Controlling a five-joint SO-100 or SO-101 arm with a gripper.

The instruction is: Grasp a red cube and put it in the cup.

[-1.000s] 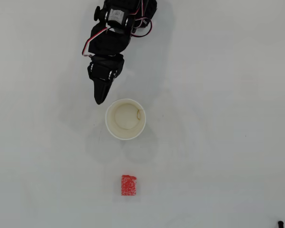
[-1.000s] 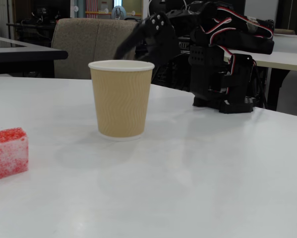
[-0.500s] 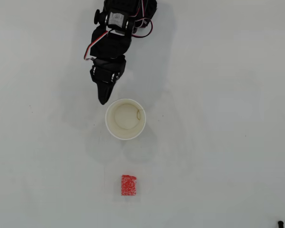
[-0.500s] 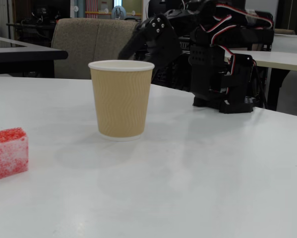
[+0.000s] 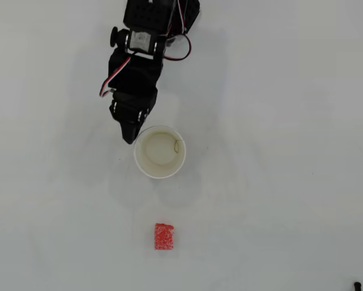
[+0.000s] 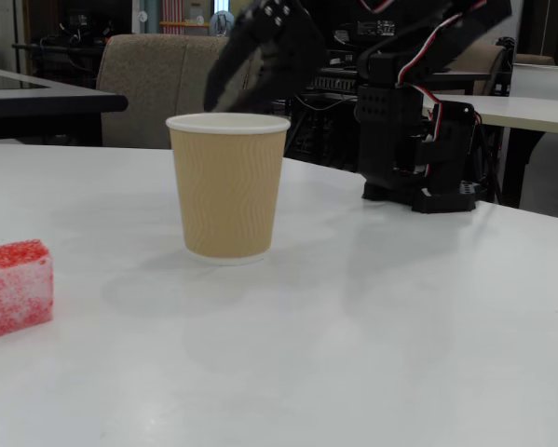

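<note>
The red cube (image 5: 164, 236) lies alone on the white table, nearer the front than the cup; in the fixed view (image 6: 14, 287) it is at the far left. The cup (image 5: 160, 151) stands upright and empty in the middle, with a tan ribbed outside in the fixed view (image 6: 227, 186). My gripper (image 5: 130, 138) hangs in the air just beside the cup's rim, on its upper left in the overhead view. In the fixed view it (image 6: 234, 98) is blurred behind the rim, its jaws a little apart and empty.
The arm's black base (image 6: 418, 140) stands at the back right of the white table (image 6: 372, 335) in the fixed view. Chairs and desks stand beyond the table's far edge.
</note>
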